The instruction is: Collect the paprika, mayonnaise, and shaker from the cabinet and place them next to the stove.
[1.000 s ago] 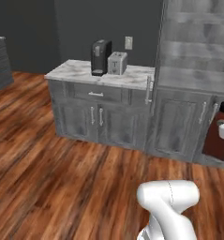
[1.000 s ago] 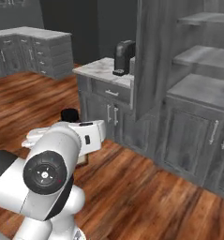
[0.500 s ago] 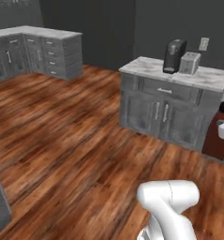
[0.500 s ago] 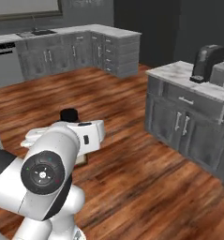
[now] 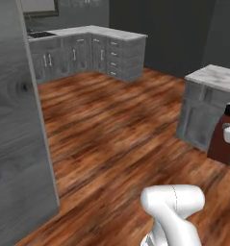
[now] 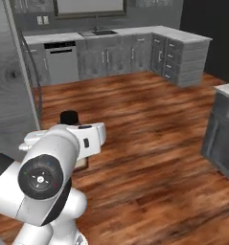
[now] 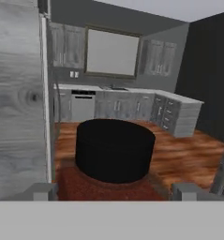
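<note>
In the hand view the paprika [image 7: 114, 157] sits right in front of the camera, black cap on top and dark red body below. My gripper [image 7: 112, 191] is shut on it, one grey fingertip on each side. The left base view shows the paprika [image 5: 217, 146] at the right edge, held up against the white hand. In the right base view the paprika's black cap [image 6: 69, 116] pokes up behind my forearm. The mayonnaise, the shaker, the cabinet and the stove are out of view.
A tall grey wood-grain panel [image 5: 15, 125] stands close on the left. An L-shaped run of grey counters [image 6: 135, 52] with a dishwasher [image 6: 61, 62] lines the far wall. A marble-topped grey counter [image 5: 210, 103] stands at the right. Brown wooden floor [image 5: 116, 125] stretches between them.
The whole scene has swung as the base turned left: the counter with the coffee machine slid to the right edge, and the far kitchen and a tall panel came in. The paprika stays gripped.
</note>
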You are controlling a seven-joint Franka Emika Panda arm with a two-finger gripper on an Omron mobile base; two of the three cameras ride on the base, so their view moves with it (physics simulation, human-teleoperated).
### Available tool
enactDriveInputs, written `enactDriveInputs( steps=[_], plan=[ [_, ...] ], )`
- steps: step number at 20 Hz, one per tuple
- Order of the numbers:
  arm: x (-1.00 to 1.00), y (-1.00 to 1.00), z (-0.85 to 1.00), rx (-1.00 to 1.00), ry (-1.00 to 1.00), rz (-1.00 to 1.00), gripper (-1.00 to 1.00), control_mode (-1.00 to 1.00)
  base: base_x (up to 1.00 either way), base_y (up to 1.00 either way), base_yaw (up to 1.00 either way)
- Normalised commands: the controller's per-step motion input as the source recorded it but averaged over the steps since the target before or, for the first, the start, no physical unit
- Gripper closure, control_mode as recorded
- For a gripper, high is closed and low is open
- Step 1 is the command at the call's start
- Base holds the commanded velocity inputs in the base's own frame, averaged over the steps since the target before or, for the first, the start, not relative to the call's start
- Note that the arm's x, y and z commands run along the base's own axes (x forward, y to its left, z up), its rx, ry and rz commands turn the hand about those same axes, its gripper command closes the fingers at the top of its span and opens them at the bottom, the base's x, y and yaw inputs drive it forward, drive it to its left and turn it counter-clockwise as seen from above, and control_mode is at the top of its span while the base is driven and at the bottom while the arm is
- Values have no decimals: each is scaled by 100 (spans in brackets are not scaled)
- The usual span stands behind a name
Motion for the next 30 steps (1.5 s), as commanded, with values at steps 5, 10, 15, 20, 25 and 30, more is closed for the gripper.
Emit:
enactDriveInputs(
  steps=[5,10,15,20,25,30],
  plan=[
    [0,0,0,0,0,0,100,100,100,-15,44],
    [0,0,0,0,0,0,100,100,100,-16,45],
    [0,0,0,0,0,0,100,100,100,-16,46],
    [0,0,0,0,0,0,100,100,97,-12,47],
    [0,0,0,0,0,0,100,100,85,-7,48],
    [0,0,0,0,0,0,100,100,85,-4,47]
  ],
)
